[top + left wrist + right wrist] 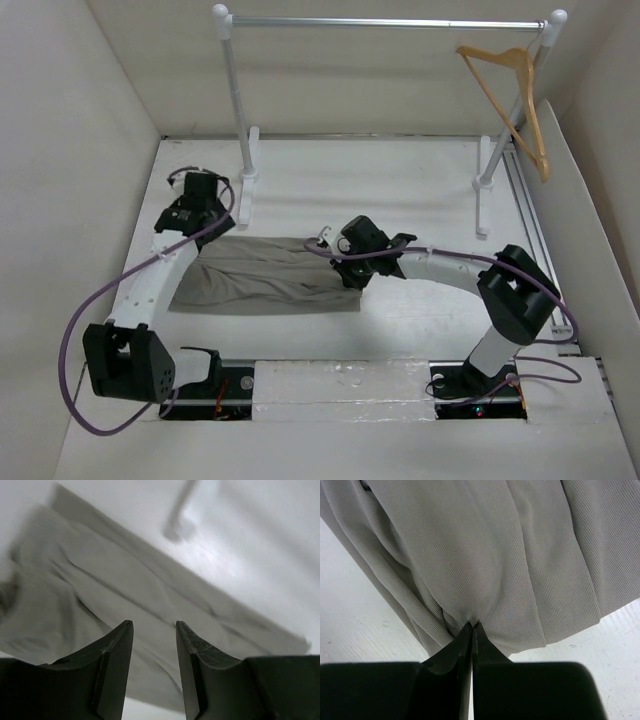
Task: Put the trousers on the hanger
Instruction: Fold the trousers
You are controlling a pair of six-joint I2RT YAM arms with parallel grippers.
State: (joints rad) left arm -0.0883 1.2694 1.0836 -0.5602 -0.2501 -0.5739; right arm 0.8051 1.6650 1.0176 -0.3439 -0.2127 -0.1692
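Taupe trousers (pixel 270 275) lie mid-table toward the left edge. Our right gripper (pixel 472 626) pinches one thin fold, and our left gripper (pixel 154 625) hovers with its fingers apart. We fear the cloth may slip when lifted toward the far-right-corner hanger (pixel 515 100).

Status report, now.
Left gripper open, over trousers. Right gripper shut on their edge. Hanger bare on rail, far right. Nothing blocking.

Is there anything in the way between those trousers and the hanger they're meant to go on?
Nothing visible blocks it. The right tool grips the trousers' edge; only bare table lies between them and the hanger on the rail, far right. The rail's white post stands close beside the hanger.
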